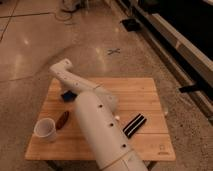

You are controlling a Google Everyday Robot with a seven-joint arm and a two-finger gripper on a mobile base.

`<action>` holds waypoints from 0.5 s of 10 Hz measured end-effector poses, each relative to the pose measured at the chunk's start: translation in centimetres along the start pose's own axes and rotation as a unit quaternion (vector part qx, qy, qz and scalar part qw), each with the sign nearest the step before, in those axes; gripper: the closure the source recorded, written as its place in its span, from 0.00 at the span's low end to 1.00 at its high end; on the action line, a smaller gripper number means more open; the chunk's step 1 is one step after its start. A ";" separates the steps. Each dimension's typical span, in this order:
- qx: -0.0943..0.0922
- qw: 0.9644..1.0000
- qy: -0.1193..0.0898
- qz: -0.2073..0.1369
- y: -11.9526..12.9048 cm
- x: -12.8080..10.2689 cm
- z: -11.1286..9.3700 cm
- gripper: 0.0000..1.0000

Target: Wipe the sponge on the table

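Where my arm bends down over the desk [142, 97], my gripper [70, 91] sits low at the far-left part, right at the sponge [65, 95], which lies flat on the planks. Whether the gripper is spread or has hold of the sponge I cannot tell; my own arm hides it. I judge this to be the grasping step. Next calls for steady downward pressure and a sideways drag, keeping off the cup [45, 129] by the front-left corner.
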 end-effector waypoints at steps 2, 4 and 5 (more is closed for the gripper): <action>0.010 1.000 -0.001 -0.007 -0.1 0.1 -0.6 0.95; 0.010 1.000 -0.004 -0.015 0.6 -0.2 -0.9 1.00; 0.004 1.000 -0.004 -0.021 1.4 -0.3 -1.0 1.00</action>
